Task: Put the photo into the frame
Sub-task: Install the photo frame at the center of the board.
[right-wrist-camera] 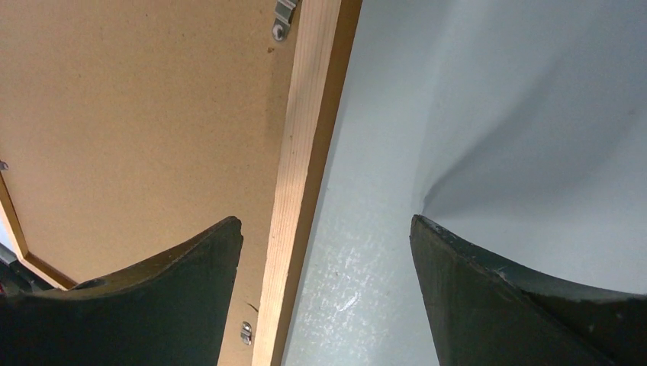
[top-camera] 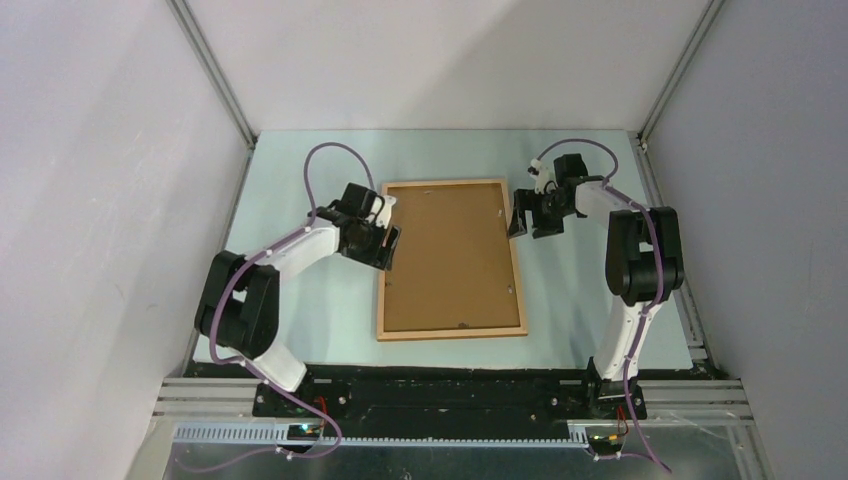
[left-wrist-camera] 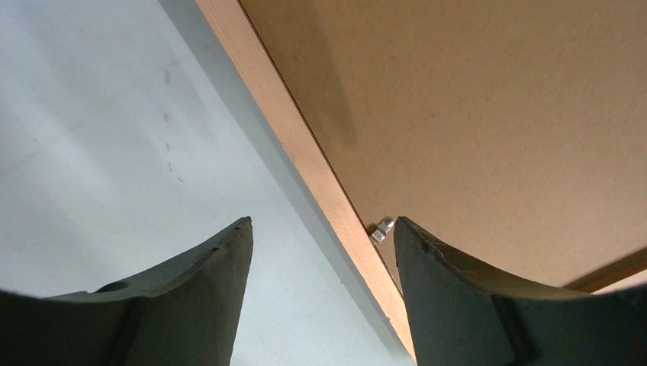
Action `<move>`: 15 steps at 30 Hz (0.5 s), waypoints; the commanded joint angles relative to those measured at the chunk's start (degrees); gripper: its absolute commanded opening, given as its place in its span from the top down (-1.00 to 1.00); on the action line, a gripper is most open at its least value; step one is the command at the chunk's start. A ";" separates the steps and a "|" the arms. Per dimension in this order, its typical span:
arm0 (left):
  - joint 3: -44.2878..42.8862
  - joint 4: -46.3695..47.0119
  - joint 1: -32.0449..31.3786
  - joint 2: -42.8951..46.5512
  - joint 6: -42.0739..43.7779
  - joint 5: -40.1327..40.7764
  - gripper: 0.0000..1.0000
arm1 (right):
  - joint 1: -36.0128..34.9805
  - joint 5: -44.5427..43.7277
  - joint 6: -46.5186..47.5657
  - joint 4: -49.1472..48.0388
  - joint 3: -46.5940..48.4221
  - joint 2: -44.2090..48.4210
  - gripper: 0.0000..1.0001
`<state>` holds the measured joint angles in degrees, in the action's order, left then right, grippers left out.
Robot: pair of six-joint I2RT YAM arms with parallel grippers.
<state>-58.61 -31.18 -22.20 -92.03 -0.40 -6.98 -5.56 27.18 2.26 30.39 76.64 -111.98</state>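
The frame point(top-camera: 451, 332) lies flat on the table with its back up, and a plain brown backing board point(top-camera: 450, 255) fills it. The photo is not visible in any view. My left gripper point(top-camera: 391, 249) is open and straddles the frame's left rail point(left-wrist-camera: 305, 152), one finger over the board point(left-wrist-camera: 473, 114) and the other over the table. My right gripper point(top-camera: 521, 222) is open and straddles the right rail point(right-wrist-camera: 309, 137) near the far end. In the wrist views, both the left gripper point(left-wrist-camera: 322, 221) and the right gripper point(right-wrist-camera: 326, 219) are empty.
Small metal retaining clips sit on the board by the rails: one by the left rail point(left-wrist-camera: 382, 228), two by the right rail point(right-wrist-camera: 283, 19) point(right-wrist-camera: 246, 332). The pale table point(top-camera: 300, 310) is bounded by walls with aluminium posts point(top-camera: 215, 70) at the far corners.
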 commanded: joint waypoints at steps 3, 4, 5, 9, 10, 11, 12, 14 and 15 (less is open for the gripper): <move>-8.34 1.01 1.33 -2.89 0.90 1.42 -0.41 | -0.54 -2.90 1.64 1.63 5.22 -1.37 -0.69; -9.14 1.02 1.42 -4.32 0.86 1.57 -0.40 | -0.52 -3.03 1.66 1.75 6.09 -1.87 -0.68; -10.78 1.12 1.44 -5.01 0.85 1.60 -0.38 | -0.42 -2.93 1.42 2.05 6.61 -2.12 -0.69; -14.66 1.26 1.67 -9.29 -0.70 2.61 -0.32 | -0.22 -1.87 0.56 3.39 10.58 -4.58 -0.68; -15.12 1.27 1.79 -10.92 -1.01 2.99 -0.31 | -0.23 -1.91 0.51 3.56 11.68 -4.88 -0.68; -16.01 1.37 1.89 -11.35 -1.14 3.14 -0.28 | -0.17 -1.99 0.43 3.68 12.25 -5.47 -0.69; -16.40 1.45 2.09 -12.32 -1.50 3.41 -0.26 | -0.20 -2.02 0.40 4.12 13.46 -5.85 -0.69; -17.17 1.60 2.60 -13.62 -1.99 3.64 -0.19 | -0.24 -1.98 0.18 4.55 15.06 -6.81 -0.68; -17.46 1.76 2.73 -13.97 -2.15 3.73 -0.15 | -0.24 -1.90 0.04 4.61 15.98 -7.41 -0.68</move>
<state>-73.54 -30.52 -20.43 -104.51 -1.30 -4.69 -5.76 25.36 2.59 33.50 88.05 -117.71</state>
